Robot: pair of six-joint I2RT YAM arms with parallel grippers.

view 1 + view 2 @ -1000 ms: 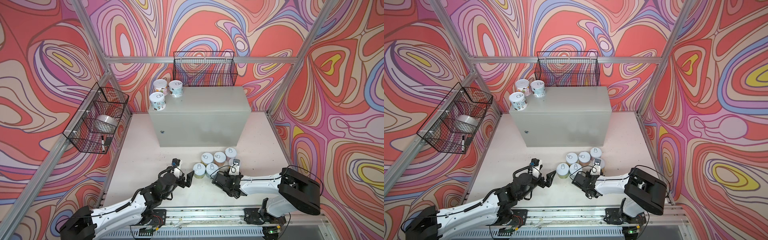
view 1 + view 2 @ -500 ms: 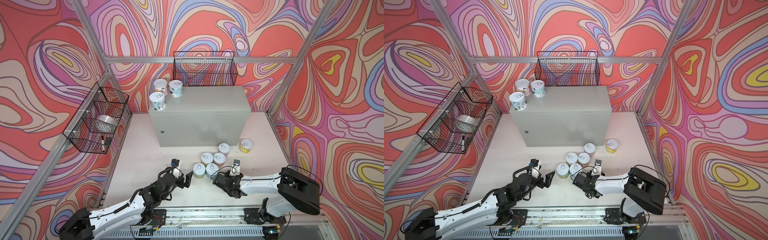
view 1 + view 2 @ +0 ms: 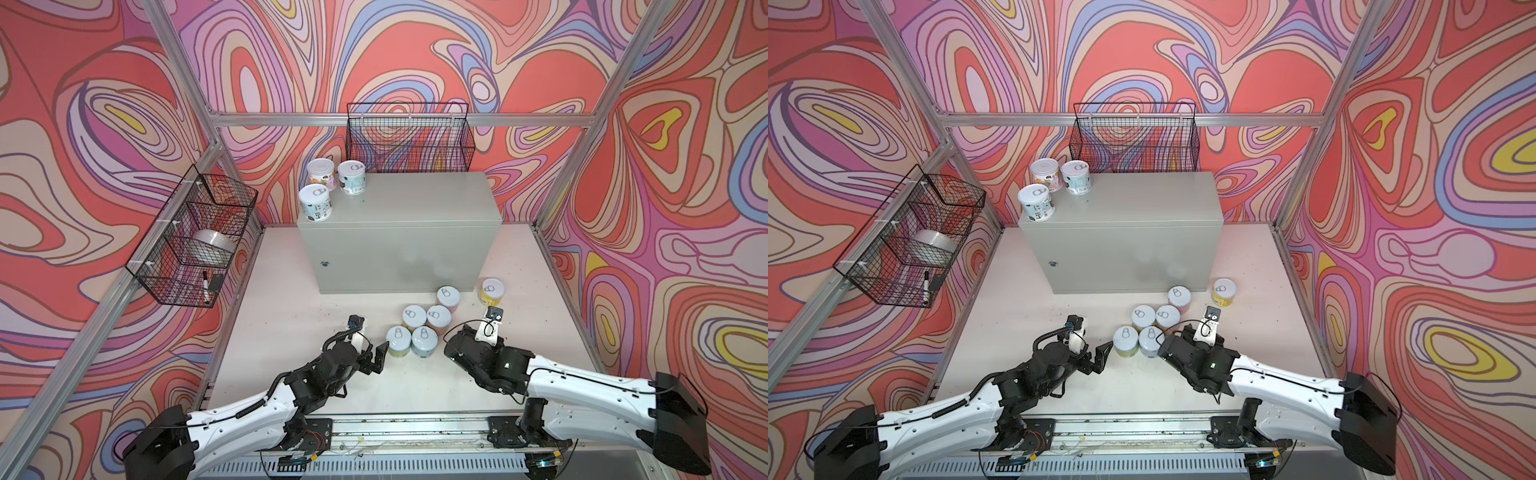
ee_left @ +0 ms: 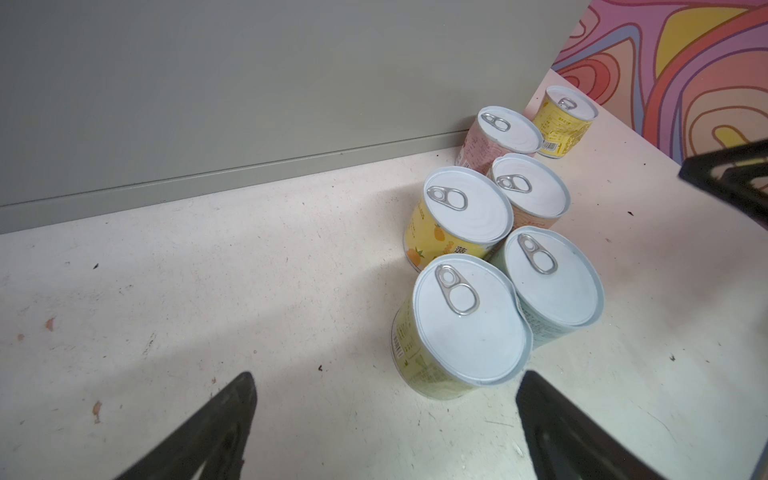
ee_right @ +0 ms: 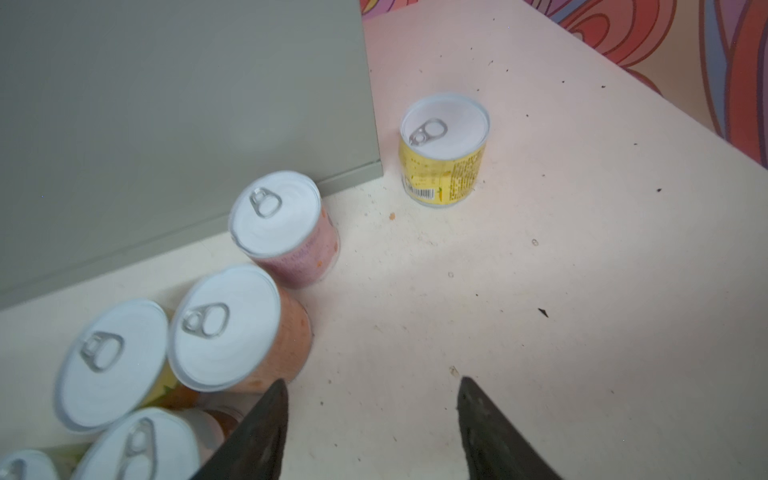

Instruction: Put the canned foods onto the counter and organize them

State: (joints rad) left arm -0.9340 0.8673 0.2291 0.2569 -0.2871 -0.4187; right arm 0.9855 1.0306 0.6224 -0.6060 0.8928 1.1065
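The counter (image 3: pixel 399 232) is a grey cabinet with three canned foods (image 3: pixel 316 202) on its top's left end. Several more stand on the floor in front of it. Four are bunched together (image 3: pixel 419 330), a pink one (image 3: pixel 448 300) stands against the counter's base, and a yellow one (image 3: pixel 492 291) stands alone by its right corner. My left gripper (image 4: pixel 384 376) is open, with the nearest green-labelled can (image 4: pixel 469 328) just beyond its right fingertip. My right gripper (image 5: pixel 372 381) is open over bare floor. Its left fingertip is beside the orange can (image 5: pixel 232 328).
A black wire basket (image 3: pixel 409 139) hangs on the back wall above the counter. Another basket (image 3: pixel 191 241) on the left wall holds a white roll and a marker. Aluminium posts frame the cell, and a rail (image 3: pixel 415 424) runs along the front.
My right gripper has gone from shut to open. The yellow and pink cans have left the bunch and now stand nearer the counter's right front corner. The left arm barely moved.
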